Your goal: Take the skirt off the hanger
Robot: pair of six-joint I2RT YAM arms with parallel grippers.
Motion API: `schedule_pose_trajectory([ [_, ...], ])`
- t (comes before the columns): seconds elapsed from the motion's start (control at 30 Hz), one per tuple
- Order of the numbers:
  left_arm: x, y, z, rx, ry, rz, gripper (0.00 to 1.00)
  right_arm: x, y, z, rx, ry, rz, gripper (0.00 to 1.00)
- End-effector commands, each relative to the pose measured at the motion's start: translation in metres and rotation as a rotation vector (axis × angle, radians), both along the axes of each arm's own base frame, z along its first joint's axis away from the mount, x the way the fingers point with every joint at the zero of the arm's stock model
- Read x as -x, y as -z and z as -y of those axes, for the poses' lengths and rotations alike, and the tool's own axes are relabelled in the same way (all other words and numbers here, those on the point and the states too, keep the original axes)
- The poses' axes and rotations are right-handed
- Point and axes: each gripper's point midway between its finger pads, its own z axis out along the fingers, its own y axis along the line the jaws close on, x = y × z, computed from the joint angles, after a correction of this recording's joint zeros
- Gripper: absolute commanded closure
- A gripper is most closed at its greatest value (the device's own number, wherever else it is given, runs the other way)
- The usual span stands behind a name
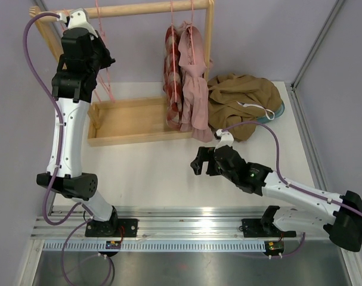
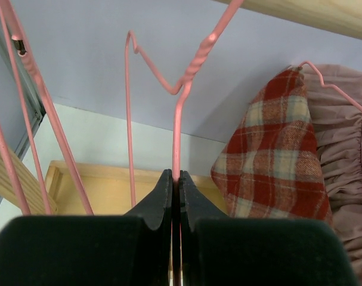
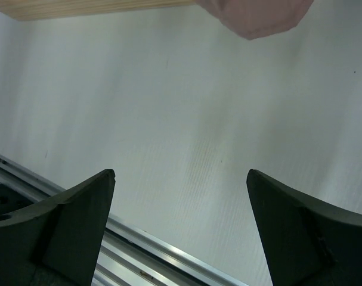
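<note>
Left fingers (image 2: pixel 160 202): pressed together on the pink wire of a hanger (image 2: pixel 176 137), gripping it just below the twisted neck. The hanger's hook runs up to the wooden rail (image 1: pixel 151 8). No cloth shows on the stretch of wire in the wrist view. The left arm reaches high, at the rail's left end.

Right fingers (image 3: pixel 73 220): spread wide apart, nothing between them. They hang low over the bare desk (image 1: pixel 157 173), just in front of the rack's wooden base (image 1: pixel 133 122) and just below the hem of the hanging clothes. No contact with cloth can be seen.

Skirt (image 1: pixel 192 89): taken to be the dusty-pink gathered garment. It hangs from the rail towards the right end, touching a red plaid garment (image 2: pixel 270 155) on its left. Its hem reaches down to the base, and a corner of it shows at the top of the right wrist view.

Brown heap (image 1: pixel 240 101): crumpled cloth on the desk, just right of the skirt, beside the rack's right post.
</note>
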Motion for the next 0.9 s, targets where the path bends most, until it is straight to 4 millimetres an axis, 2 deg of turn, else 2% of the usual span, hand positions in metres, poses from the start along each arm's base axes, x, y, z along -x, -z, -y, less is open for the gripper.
schedule_pose_trajectory([
  [0.0,0.002,-0.036,0.005,0.061,0.046,0.112,0.98,-0.003,-0.021,0.013,-0.035,0.065,0.063,0.01],
  [0.03,0.002,-0.033,0.006,0.062,0.049,0.106,0.93,-0.003,-0.023,0.015,-0.033,0.070,0.069,0.01],
  [0.07,0.003,-0.019,0.006,0.057,0.050,0.079,0.88,-0.002,-0.023,0.017,-0.030,0.071,0.069,0.01],
  [0.2,0.007,-0.017,0.006,0.051,0.065,0.101,0.81,-0.002,-0.029,0.021,-0.027,0.077,0.085,0.00],
  [0.3,0.012,-0.020,0.007,0.051,0.083,0.100,0.74,-0.002,-0.029,0.022,-0.021,0.077,0.083,0.01],
  [0.37,0.017,-0.022,0.009,0.048,0.096,0.097,0.64,0.000,-0.030,0.022,-0.023,0.073,0.083,0.01],
  [0.43,0.028,-0.037,0.014,0.061,0.132,0.129,0.55,0.000,-0.032,0.022,-0.029,0.075,0.084,0.01],
  [0.53,0.042,-0.053,0.038,0.107,0.261,0.169,0.52,0.001,-0.034,0.026,-0.038,0.084,0.092,0.01],
  [0.57,0.045,-0.057,0.046,0.115,0.300,0.183,0.48,0.001,-0.033,0.027,-0.034,0.085,0.092,0.01],
  [0.63,0.050,-0.060,0.072,0.125,0.396,0.187,0.46,0.001,-0.033,0.028,-0.028,0.087,0.094,0.01],
  [0.7,0.051,-0.056,0.089,0.113,0.436,0.181,0.45,0.001,-0.033,0.029,-0.023,0.090,0.092,0.01],
  [0.73,0.051,-0.051,0.105,0.103,0.470,0.172,0.44,0.001,-0.034,0.030,-0.019,0.093,0.093,0.01],
  [0.87,0.046,-0.036,0.138,0.105,0.524,0.145,0.43,0.003,-0.032,0.033,-0.014,0.095,0.088,0.00],
])
